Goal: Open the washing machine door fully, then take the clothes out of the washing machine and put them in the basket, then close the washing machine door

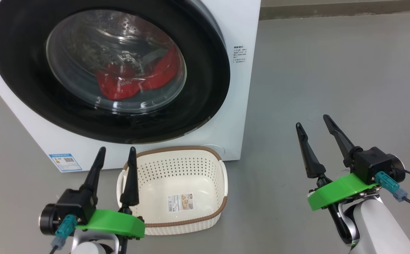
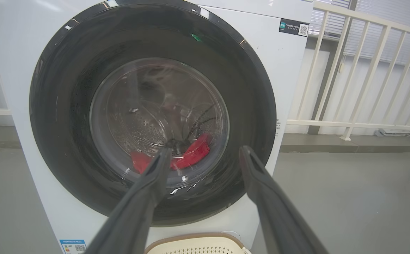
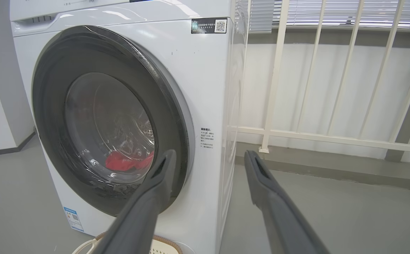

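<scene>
The white washing machine (image 1: 242, 38) (image 2: 289, 70) (image 3: 205, 88) stands ahead with its black-rimmed round door (image 1: 25, 88) (image 2: 60, 116) (image 3: 49, 116) closed. Red clothes (image 1: 127, 83) (image 2: 194, 153) (image 3: 125, 163) lie behind the glass at the drum's bottom. The cream basket (image 1: 176, 165) (image 2: 194, 243) with a brown rim sits empty on the floor just below the door. My left gripper (image 1: 116, 151) (image 2: 205, 153) is open, held beside the basket's left edge. My right gripper (image 1: 312, 121) (image 3: 208, 155) is open over bare floor, right of the machine. Nothing is between either pair of fingers.
Grey floor (image 1: 331, 70) spreads to the right of the machine. A cream railing (image 2: 367, 70) (image 3: 331, 88) runs along the wall behind and to the right. A blue label (image 1: 65, 161) marks the machine's lower left corner.
</scene>
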Robot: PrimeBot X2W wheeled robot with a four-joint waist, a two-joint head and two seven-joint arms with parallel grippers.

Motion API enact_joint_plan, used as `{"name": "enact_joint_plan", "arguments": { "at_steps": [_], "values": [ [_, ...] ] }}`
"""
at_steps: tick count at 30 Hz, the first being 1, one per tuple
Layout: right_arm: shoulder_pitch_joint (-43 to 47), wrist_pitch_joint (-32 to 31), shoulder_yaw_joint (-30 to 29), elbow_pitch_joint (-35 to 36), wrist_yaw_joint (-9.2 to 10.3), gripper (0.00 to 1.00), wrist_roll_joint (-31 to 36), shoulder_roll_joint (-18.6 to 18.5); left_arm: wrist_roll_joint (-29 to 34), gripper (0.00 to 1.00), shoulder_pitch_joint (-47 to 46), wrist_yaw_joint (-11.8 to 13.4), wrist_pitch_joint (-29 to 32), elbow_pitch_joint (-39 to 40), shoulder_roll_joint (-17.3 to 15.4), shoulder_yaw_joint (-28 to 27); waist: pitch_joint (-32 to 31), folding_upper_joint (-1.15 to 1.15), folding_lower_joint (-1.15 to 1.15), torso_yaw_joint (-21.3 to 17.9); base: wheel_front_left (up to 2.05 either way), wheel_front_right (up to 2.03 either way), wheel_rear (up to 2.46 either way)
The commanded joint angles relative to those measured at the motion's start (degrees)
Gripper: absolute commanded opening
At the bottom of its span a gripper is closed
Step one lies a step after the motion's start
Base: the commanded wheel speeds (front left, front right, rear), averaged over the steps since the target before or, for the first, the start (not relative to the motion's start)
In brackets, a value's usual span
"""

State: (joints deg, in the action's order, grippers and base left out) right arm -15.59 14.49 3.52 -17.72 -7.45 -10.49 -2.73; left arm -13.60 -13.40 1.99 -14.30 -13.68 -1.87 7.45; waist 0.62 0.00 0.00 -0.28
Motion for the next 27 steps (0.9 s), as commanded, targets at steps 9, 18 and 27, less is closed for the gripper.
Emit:
{"name": "enact_joint_plan", "arguments": {
  "at_steps": [9, 18, 27],
  "values": [
    [-2.2, 0.5, 1.0, 1.9, -0.03, 1.0, 0.0, -0.1, 0.4, 1.0, -2.3, 0.6, -0.7, 2.3, -1.0, -1.0, 1.1, 0.0, 0.0, 0.3, 0.0, 0.0, 0.0],
    [-2.6, 0.5, 0.1, 0.5, -0.03, 1.0, -1.3, -0.1, -0.8, 1.0, -2.5, 0.6, -0.7, 2.9, -1.0, -0.1, 2.1, 0.0, 0.0, 1.6, 0.0, 0.0, 0.0],
    [-5.1, 0.5, -1.0, -3.0, -0.03, 0.38, -3.8, -0.1, -2.1, 1.0, -1.5, 0.5, -0.7, 4.9, -1.0, 1.6, 2.3, 0.0, 0.0, 3.6, 0.0, 0.0, 0.0]
  ]
}}
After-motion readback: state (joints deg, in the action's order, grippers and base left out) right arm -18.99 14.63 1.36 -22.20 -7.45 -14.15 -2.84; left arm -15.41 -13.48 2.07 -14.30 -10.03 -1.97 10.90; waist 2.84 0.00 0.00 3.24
